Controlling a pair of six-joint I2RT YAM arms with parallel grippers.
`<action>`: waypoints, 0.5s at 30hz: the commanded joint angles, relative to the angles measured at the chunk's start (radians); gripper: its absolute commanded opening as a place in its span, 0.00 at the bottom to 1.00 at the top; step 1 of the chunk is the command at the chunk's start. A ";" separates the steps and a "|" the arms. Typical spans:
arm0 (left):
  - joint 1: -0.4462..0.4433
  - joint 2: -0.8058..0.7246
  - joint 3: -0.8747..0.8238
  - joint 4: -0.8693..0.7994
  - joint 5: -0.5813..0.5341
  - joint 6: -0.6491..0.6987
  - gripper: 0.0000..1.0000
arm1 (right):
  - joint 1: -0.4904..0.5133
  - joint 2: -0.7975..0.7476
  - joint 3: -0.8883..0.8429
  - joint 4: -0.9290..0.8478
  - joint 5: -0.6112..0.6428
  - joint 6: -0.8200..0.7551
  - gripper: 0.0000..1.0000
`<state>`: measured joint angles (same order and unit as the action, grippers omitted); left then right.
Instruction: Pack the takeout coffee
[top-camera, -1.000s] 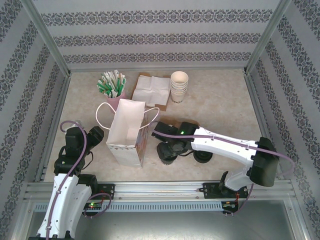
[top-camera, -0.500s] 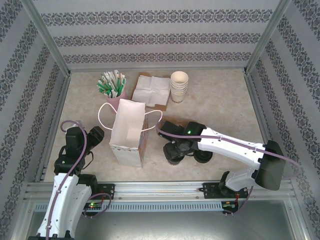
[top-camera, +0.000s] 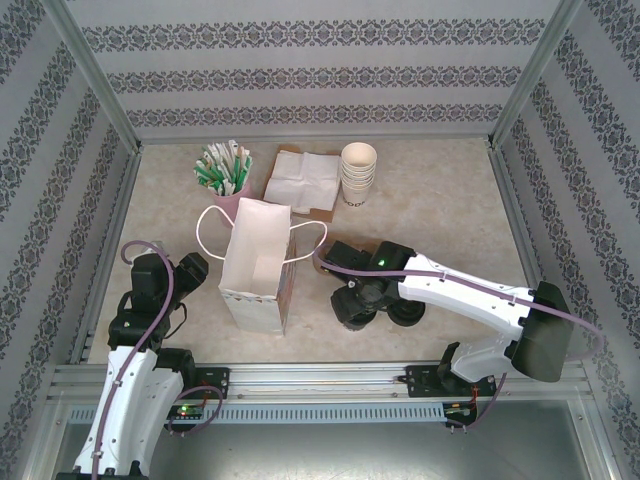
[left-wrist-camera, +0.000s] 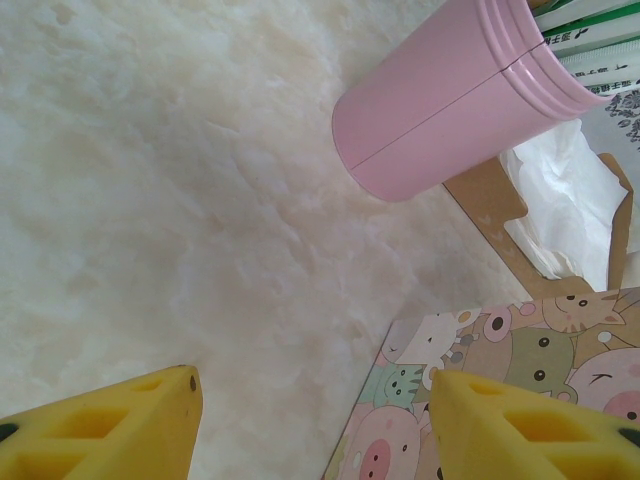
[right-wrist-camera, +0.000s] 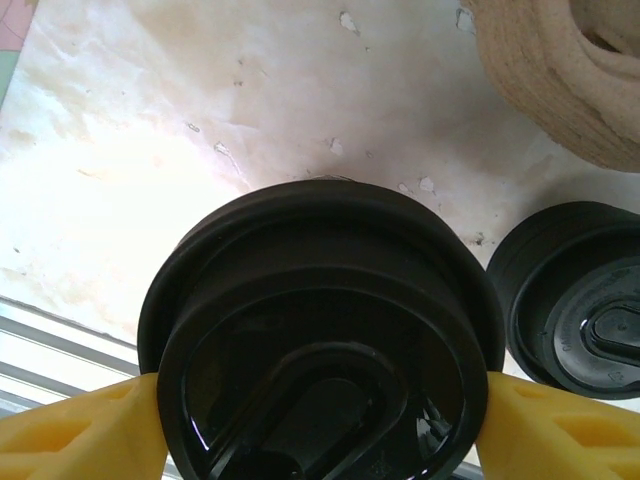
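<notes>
The takeout coffee (right-wrist-camera: 320, 340) stands on the table with its round black lid facing the right wrist camera; the cup under the lid is hidden. My right gripper (right-wrist-camera: 320, 405) reaches down over it, one yellow finger (right-wrist-camera: 90, 430) on each side of the lid, jaws spread as wide as the lid's rim. From above, that gripper (top-camera: 356, 305) sits just right of the open paper bag (top-camera: 255, 270) and covers the cup. My left gripper (left-wrist-camera: 315, 420) is open and holds nothing, low beside the bag's animal-print side (left-wrist-camera: 500, 370).
A loose black lid (right-wrist-camera: 585, 305) lies right beside the coffee. At the back stand a pink cup (top-camera: 228, 190) of straws, a pile of napkins (top-camera: 303, 178) and a stack of lidless white cups (top-camera: 358, 172). The bag's cord handles (top-camera: 315, 235) hang outward.
My right gripper has shifted right, away from the bag, and its jaws have spread wider. The left arm has not moved.
</notes>
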<state>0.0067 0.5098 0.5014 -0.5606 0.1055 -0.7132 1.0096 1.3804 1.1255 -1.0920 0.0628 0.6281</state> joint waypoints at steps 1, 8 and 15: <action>0.003 -0.001 0.024 0.022 0.012 -0.009 0.62 | -0.011 -0.014 0.007 -0.072 0.033 -0.007 0.77; 0.003 0.002 0.021 0.030 0.014 -0.011 0.62 | -0.011 -0.028 0.027 -0.069 0.053 0.015 0.82; 0.003 0.003 0.022 0.027 0.016 -0.011 0.62 | -0.011 -0.046 0.042 -0.072 0.092 0.052 0.82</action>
<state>0.0067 0.5129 0.5014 -0.5606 0.1055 -0.7132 1.0096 1.3582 1.1339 -1.1351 0.1093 0.6483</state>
